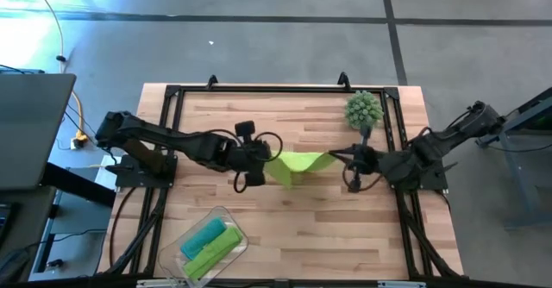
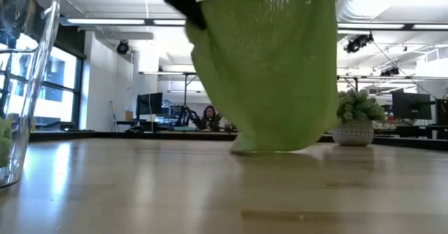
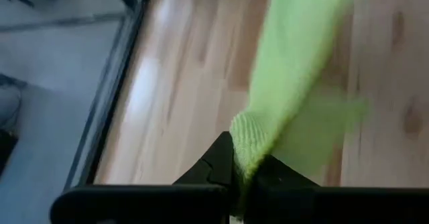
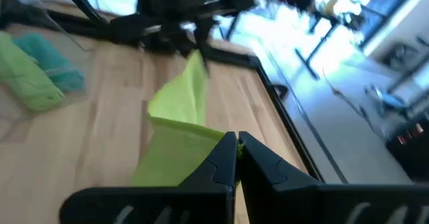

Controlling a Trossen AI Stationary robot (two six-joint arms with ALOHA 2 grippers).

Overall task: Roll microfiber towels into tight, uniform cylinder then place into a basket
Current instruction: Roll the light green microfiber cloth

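Towel (image 2: 269,66) nearest, hung mid-table between our grippers: left gripper (image 1: 269,153) and right gripper (image 1: 338,159) each clenched on a corner. Two rolls already in basket (image 1: 226,215), near left. Next: lay flat, roll.

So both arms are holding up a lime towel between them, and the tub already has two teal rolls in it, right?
Not quite. The tub holds one teal roll and one lime roll, as the high view shows. The rest stands: the left gripper and right gripper each pinch an end of the lime towel over the table.
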